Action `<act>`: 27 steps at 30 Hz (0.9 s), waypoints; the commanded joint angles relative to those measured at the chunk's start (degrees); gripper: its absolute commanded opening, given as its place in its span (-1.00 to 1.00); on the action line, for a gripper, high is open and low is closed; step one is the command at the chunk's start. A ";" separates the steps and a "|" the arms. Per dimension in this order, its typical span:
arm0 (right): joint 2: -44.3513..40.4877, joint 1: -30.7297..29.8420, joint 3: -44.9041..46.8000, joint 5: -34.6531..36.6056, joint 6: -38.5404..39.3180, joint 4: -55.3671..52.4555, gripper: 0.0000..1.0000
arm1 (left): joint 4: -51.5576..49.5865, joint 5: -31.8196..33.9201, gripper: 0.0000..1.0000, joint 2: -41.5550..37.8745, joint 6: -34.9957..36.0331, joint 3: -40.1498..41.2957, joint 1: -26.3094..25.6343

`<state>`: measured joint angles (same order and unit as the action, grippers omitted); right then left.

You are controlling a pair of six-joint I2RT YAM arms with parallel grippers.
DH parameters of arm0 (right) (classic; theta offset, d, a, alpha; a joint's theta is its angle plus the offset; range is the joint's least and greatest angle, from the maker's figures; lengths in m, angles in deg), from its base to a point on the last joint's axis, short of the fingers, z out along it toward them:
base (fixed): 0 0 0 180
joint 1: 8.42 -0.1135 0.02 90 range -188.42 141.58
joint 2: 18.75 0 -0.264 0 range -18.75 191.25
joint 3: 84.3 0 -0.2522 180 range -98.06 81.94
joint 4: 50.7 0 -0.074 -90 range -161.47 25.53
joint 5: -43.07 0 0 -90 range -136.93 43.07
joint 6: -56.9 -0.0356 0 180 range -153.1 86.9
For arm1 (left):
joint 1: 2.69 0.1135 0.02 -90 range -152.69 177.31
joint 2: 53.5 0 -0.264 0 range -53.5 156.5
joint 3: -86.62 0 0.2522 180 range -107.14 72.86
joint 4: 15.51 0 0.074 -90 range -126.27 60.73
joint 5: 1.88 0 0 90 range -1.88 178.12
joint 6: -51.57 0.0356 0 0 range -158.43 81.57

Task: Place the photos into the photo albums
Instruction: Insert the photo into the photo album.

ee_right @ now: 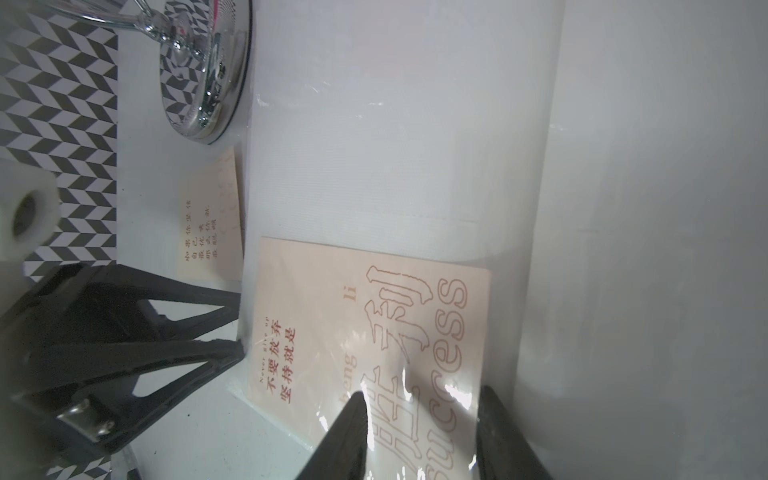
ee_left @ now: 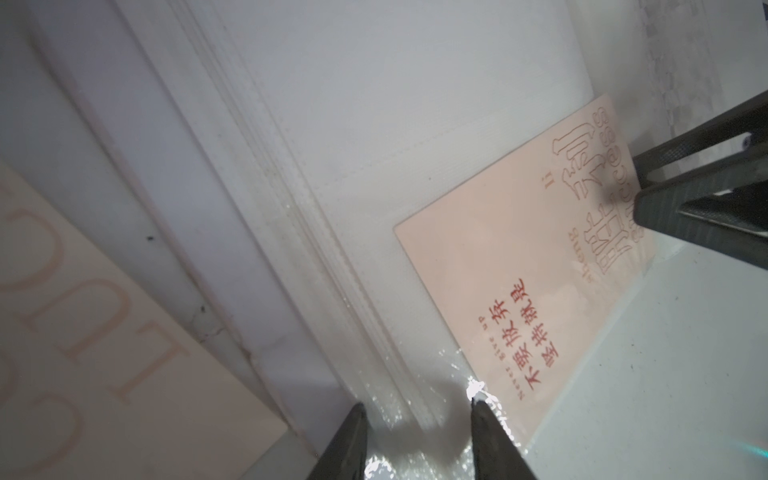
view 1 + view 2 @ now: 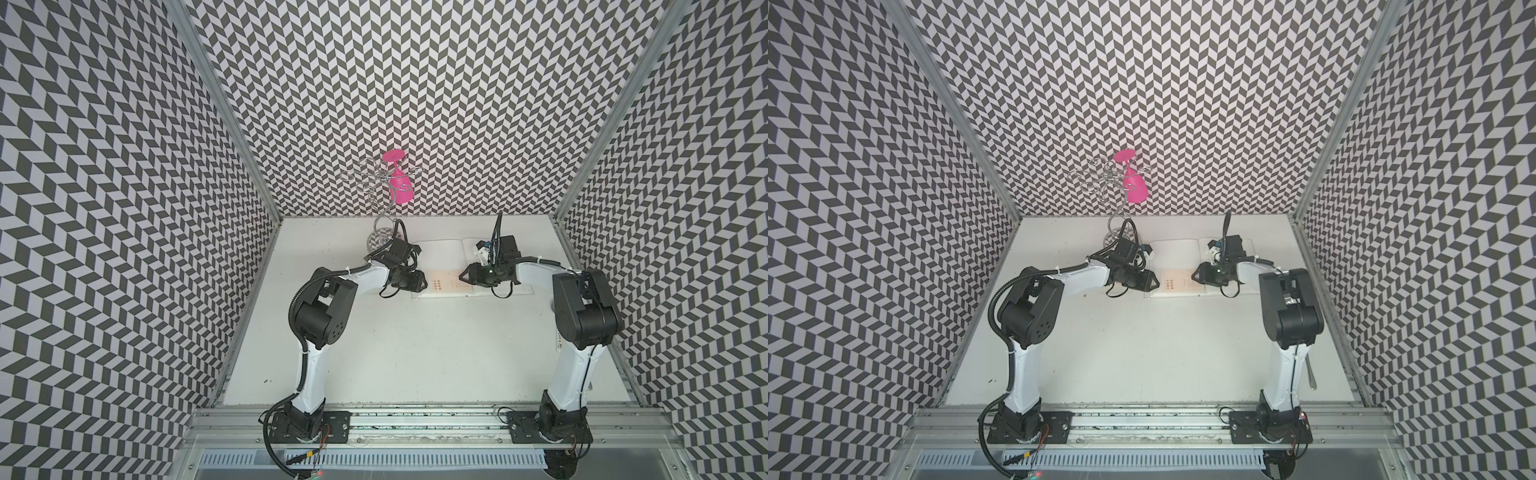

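Left tool (image 2: 419, 419): jaws part-open, nothing pinched. Its fingertips (image 2: 482, 415) sit at the outer edge of the stacked clear sleeves (image 2: 332, 291) on the photo album's left page; can't tell whether they touch. In both top views it is at the album's left edge (image 3: 424, 283) (image 3: 1158, 284), pointing inward.

Right tool (image 1: 419, 407): also part-open and gripping nothing. One finger is on either side of the peach card's end, with glossy film under the tips; contact unclear. It comes in from the spine side (image 3: 460, 276) (image 3: 1192, 276) and faces the left tool, with the card between them.

Peach card (image 1: 332, 299) (image 2: 519, 270): lies flat on the left page, in the half nearer the robot. It has red characters and outlined lettering, with film glare over it. Can't tell whether it is fully inside the pocket. It is small in the top views (image 3: 444, 282) (image 3: 1177, 284).

Photo album (image 3: 436, 249) (image 3: 1173, 249): lies open and flat at the far middle of the bench (image 3: 415, 353), white pages up.

Second cream card (image 1: 212, 220) (image 2: 83, 353): on the bench just outside the album's left edge, out of the album.

Chrome rack (image 3: 384, 208), base (image 1: 208, 75): stands behind the left tool, near the album's far-left corner. A pink glass (image 3: 401, 187) hangs on it upside down.
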<state>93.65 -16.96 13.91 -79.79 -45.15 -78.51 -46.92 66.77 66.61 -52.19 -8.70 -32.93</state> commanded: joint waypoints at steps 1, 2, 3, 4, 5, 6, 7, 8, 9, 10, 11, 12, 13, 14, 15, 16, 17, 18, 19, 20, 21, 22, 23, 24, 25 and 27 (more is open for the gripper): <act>-0.07 -0.47 2.88 -5.42 -2.12 1.74 -0.19 | 0.86 -1.42 -0.16 1.29 -0.63 -0.75 -0.26; -0.20 -0.18 3.26 -5.92 -2.34 2.16 -0.19 | 0.95 -1.38 -0.16 1.14 -0.70 -0.71 -0.20; -0.41 0.06 3.65 -6.40 -2.62 2.64 -0.19 | 1.12 -1.27 -0.16 0.93 -0.74 -0.56 -0.17; -0.79 0.42 4.12 -6.59 -3.03 3.19 -0.19 | 1.28 -1.19 -0.15 0.47 -0.74 -0.54 -0.09; -1.23 0.74 4.60 -6.73 -3.40 3.72 -0.19 | 1.37 -0.84 -0.15 0.11 -0.75 -0.38 0.05; -1.95 0.96 4.97 -6.56 -3.68 4.16 -0.19 | 1.47 -0.25 -0.14 -0.62 -0.77 -0.21 0.21; -2.96 1.16 5.33 -5.89 -4.06 4.53 -0.18 | 1.64 0.49 -0.13 -1.60 -0.72 0.03 0.46; -3.93 1.17 5.39 -4.95 -4.06 4.51 -0.17 | 1.77 0.95 -0.12 -2.62 -0.71 0.31 0.85; -5.18 1.19 5.28 -3.25 -4.04 4.17 -0.16 | 2.19 1.34 -0.11 -3.89 -0.66 0.75 1.27; -6.47 1.15 5.06 -1.77 -4.04 3.78 -0.15 | 2.73 2.07 -0.10 -5.42 -0.61 1.23 1.85; -7.54 1.23 4.85 -0.32 -4.03 3.40 -0.13 | 3.22 2.57 -0.10 -6.78 -0.65 1.75 2.29; -8.98 1.20 4.54 1.58 -4.03 3.11 -0.11 | 3.85 3.22 -0.10 -8.40 -0.64 2.32 2.95; -10.05 1.16 4.28 3.14 -4.04 2.90 -0.10 | 4.39 3.78 -0.09 -9.98 -0.82 2.98 3.63; -10.92 1.20 3.98 4.29 -4.06 2.57 -0.09 | 4.77 4.16 -0.09 -11.21 -1.08 3.57 4.30; -11.74 1.07 3.58 5.74 -4.16 2.29 -0.09 | 5.36 4.55 -0.09 -12.50 -1.26 4.21 5.00; -12.68 0.76 3.23 7.24 -4.14 2.05 -0.09 | 6.01 4.96 -0.09 -13.56 -1.51 4.87 5.71; -13.29 0.21 2.75 8.79 -4.19 1.71 -0.08 | 6.60 5.22 -0.09 -14.27 -1.74 5.38 6.24; -13.70 -0.65 1.95 10.54 -3.97 1.13 -0.08 | 6.89 5.11 -0.08 -14.58 -2.11 5.55 7.16; -13.79 -1.75 0.89 12.15 -3.80 0.34 -0.08 | 6.84 4.40 -0.08 -14.43 -2.47 5.49 8.17; -13.81 -2.77 -0.03 13.34 -3.75 -0.12 -0.08 | 6.68 3.41 -0.09 -14.01 -2.83 5.29 8.95; -13.65 -4.33 -1.13 14.43 -3.72 -0.27 -0.08 | 6.21 2.03 -0.09 -13.33 -3.37 4.94 10.03; -13.08 -6.08 -2.22 15.25 -3.76 -0.44 -0.08 | 5.97 0.62 -0.09 -12.75 -4.03 4.96 11.01; -12.45 -7.67 -3.33 15.85 -3.85 -0.52 -0.08 | 6.18 -0.26 -0.09 -12.47 -4.59 5.31 11.73; -11.53 -9.49 -4.63 15.98 -3.91 -0.37 -0.08 | 6.54 -0.81 -0.09 -12.19 -5.11 5.95 12.60; -10.35 -11.30 -5.67 15.90 -4.02 0.00 -0.08 | 6.75 -0.94 -0.09 -12.11 -5.51 6.73 13.27; -8.18 -14.35 -7.43 15.49 -4.94 1.56 -0.08 | 7.66 -1.14 -0.09 -11.97 -5.98 8.30 14.45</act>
<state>82.61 -27.91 8.69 -66.13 -49.22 -78.95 -40.32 67.56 54.00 -56.15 -2.30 -19.73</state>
